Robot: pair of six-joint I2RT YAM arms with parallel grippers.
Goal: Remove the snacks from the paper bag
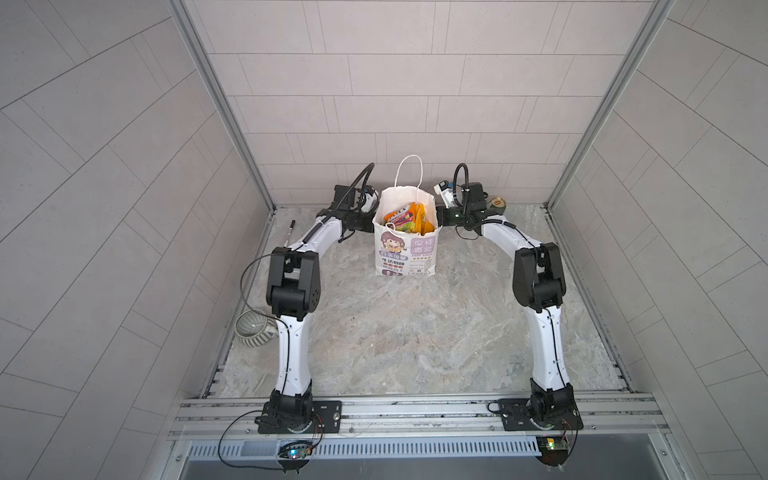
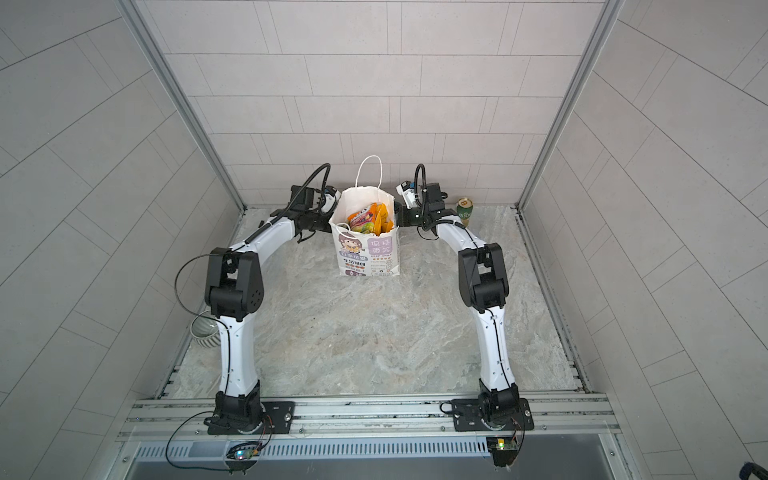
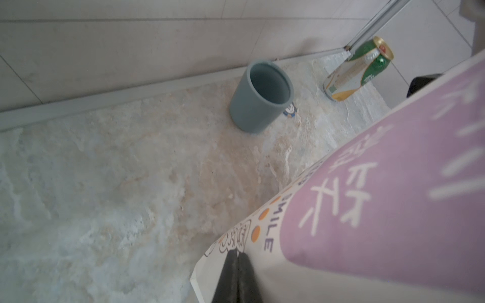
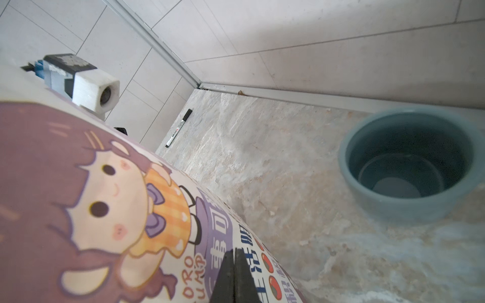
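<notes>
The white paper bag (image 1: 405, 255) (image 2: 371, 257) stands upright at the far middle of the table, mouth open. Several snacks (image 1: 405, 219) (image 2: 370, 217), orange, yellow and green packets, stick up inside it. Both arms reach to the bag's far corners, and the bag hides their fingertips in both top views. In the left wrist view my left gripper (image 3: 238, 253) is shut, its tips lying against the bag's printed face (image 3: 393, 196) near a folded edge. In the right wrist view my right gripper (image 4: 234, 250) is shut too, against the cartoon-girl face (image 4: 78, 196).
Behind the bag stands a blue-grey cup (image 3: 261, 97) (image 4: 409, 165). A green-and-gold can (image 2: 464, 210) (image 3: 359, 68) stands in the far right corner. A marker pen (image 1: 289, 232) lies by the left wall. A ribbed bowl (image 1: 253, 330) sits by the left arm.
</notes>
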